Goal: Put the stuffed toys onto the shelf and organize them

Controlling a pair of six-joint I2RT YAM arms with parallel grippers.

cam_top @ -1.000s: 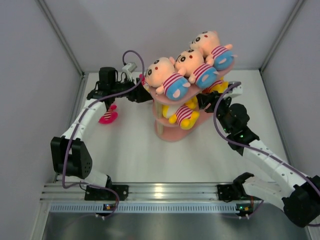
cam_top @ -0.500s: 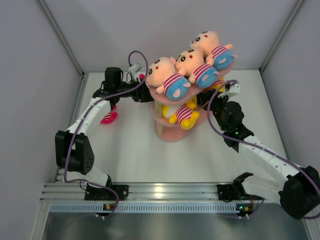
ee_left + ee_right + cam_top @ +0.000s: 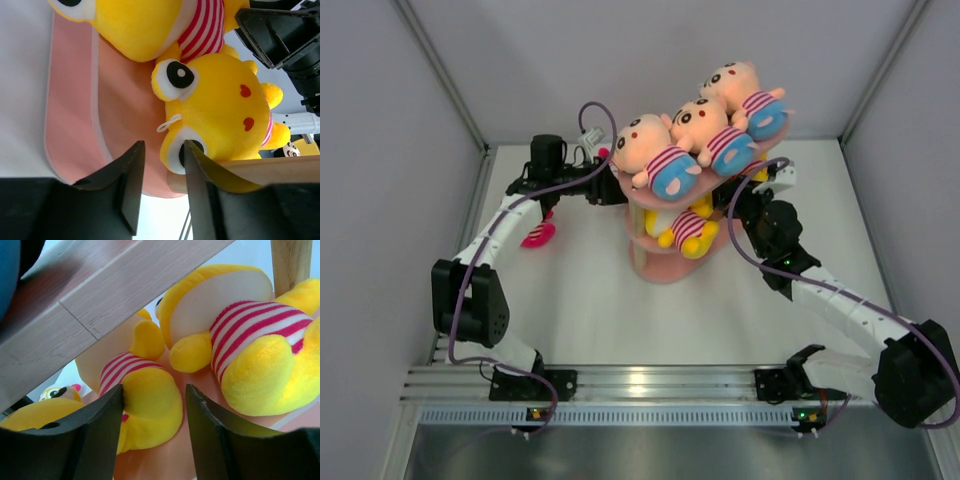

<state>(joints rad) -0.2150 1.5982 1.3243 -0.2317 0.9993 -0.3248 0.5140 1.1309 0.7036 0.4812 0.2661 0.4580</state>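
The pink shelf (image 3: 655, 270) stands mid-table. Three peach stuffed toys (image 3: 705, 130) in striped shirts and blue shorts lie on its top tier. Yellow toys (image 3: 688, 230) lie on the middle tier. My left gripper (image 3: 612, 188) reaches in at the shelf's left end. In the left wrist view it (image 3: 162, 150) is open and empty, one finger touching a yellow toy's head (image 3: 220, 110). My right gripper (image 3: 732, 200) reaches in from the right. In the right wrist view it (image 3: 154, 392) is open, its jaws either side of a yellow toy's rear (image 3: 150, 410).
A pink-legged toy (image 3: 537, 233) lies on the table left of the shelf, beside the left arm. Grey walls enclose the table on three sides. In the right wrist view, an upper tier's edge (image 3: 100, 300) and a wooden post (image 3: 290, 260) hang just above the gripper.
My left gripper has moved right, further under the top tier. My right gripper has moved left and in toward the middle tier. The toys on top have not moved.
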